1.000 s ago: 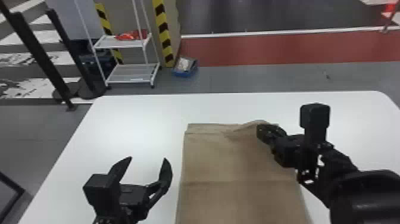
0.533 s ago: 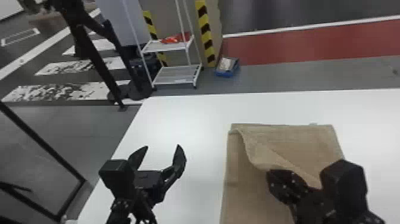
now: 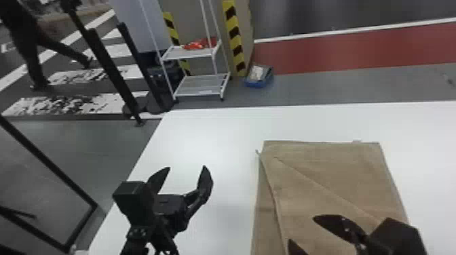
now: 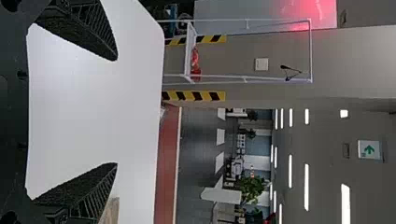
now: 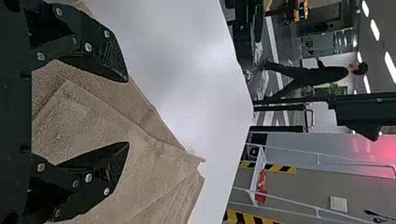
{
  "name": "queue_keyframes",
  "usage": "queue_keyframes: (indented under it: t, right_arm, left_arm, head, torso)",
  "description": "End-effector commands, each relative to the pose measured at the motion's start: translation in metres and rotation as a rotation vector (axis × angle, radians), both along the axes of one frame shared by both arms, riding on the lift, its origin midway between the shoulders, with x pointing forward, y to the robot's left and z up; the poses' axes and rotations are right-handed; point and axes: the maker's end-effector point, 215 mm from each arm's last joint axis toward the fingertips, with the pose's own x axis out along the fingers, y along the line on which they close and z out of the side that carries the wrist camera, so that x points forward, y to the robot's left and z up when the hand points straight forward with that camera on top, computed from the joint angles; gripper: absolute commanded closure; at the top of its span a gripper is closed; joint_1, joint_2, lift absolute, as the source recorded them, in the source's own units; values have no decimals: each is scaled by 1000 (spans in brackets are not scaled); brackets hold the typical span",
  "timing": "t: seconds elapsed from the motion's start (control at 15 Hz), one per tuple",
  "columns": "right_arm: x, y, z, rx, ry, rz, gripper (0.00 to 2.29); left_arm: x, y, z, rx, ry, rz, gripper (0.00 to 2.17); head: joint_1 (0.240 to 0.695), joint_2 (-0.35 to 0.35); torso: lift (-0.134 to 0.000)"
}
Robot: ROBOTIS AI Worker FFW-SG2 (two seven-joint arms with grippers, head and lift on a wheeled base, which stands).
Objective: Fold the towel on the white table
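In the head view my left gripper (image 3: 186, 179) stands open over the white table, left of the towel, with nothing between its fingers. My right gripper (image 3: 305, 234) is over the near part of the brown towel (image 3: 339, 169), its fingers apart. A flap of the towel lies diagonally across it, from the far left corner toward the near right. In the left wrist view the left gripper (image 4: 116, 112) is open, with a bit of towel (image 4: 111, 212) beyond one finger. The right wrist view has the right gripper (image 5: 128, 112) open above the towel (image 5: 154, 158), holding none of it.
The white table (image 3: 217, 135) has its far and left edges in view. Behind it on the floor stand a white rack (image 3: 200, 84) and a blue box (image 3: 259, 76), with dark posts (image 3: 112, 71) at the left.
The head view has turned left. The right gripper has come nearer and opened, letting go of the towel, whose lifted flap now lies down. The left gripper stays open.
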Motion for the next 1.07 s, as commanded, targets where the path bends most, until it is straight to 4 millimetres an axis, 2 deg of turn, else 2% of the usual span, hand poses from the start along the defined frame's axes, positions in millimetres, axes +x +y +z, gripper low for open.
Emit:
queue_keyframes:
  t: [0.0, 0.13, 0.2, 0.27, 0.4, 0.53, 0.6, 0.73, 0.87, 1.0]
  right_arm:
    - [22, -40, 16, 1, -66, -76, 63]
    - [54, -110, 27, 29, -81, -224, 63]
    - [70, -154, 41, 67, -100, -310, 63]
    - [80, -202, 51, 98, -110, -401, 63]
    - [87, -286, 56, 125, -115, -554, 66]
    - [85, -358, 51, 145, -111, -687, 66]
    - [81, -392, 51, 152, -112, -754, 66]
    - [71, -445, 53, 164, -119, -852, 70]
    - [60, -494, 55, 169, -126, -934, 70]
    - [48, -530, 58, 164, -133, -998, 70]
  left_arm:
    - [1, -15, -5, -12, 16, -54, 63]
    - [-2, -41, -17, -20, 63, -148, 76]
    - [-4, -58, -21, -26, 79, -207, 87]
    - [-7, -75, -24, -14, 89, -259, 97]
    - [-13, -111, -30, 61, 115, -358, 154]
    - [-22, -149, -40, 159, 154, -458, 174]
    - [-28, -163, -48, 170, 196, -499, 198]
    - [-44, -182, -62, 152, 292, -593, 205]
    - [-67, -188, -79, 147, 436, -663, 205]
    - [-80, -193, -82, 120, 497, -708, 205]
  head:
    - [695, 350]
    - [695, 350]
    - [695, 350]
    - [695, 289]
    - [695, 159]
    - [695, 21]
    - [695, -129]
    - [695, -253]
    - [695, -350]
    - [695, -350]
  torso:
    - [-126]
    - [-126]
    - [-126]
    - [-126]
    - [-126]
    - [-126]
    - [-126]
    - [-126]
    - [-126]
    - [-126]
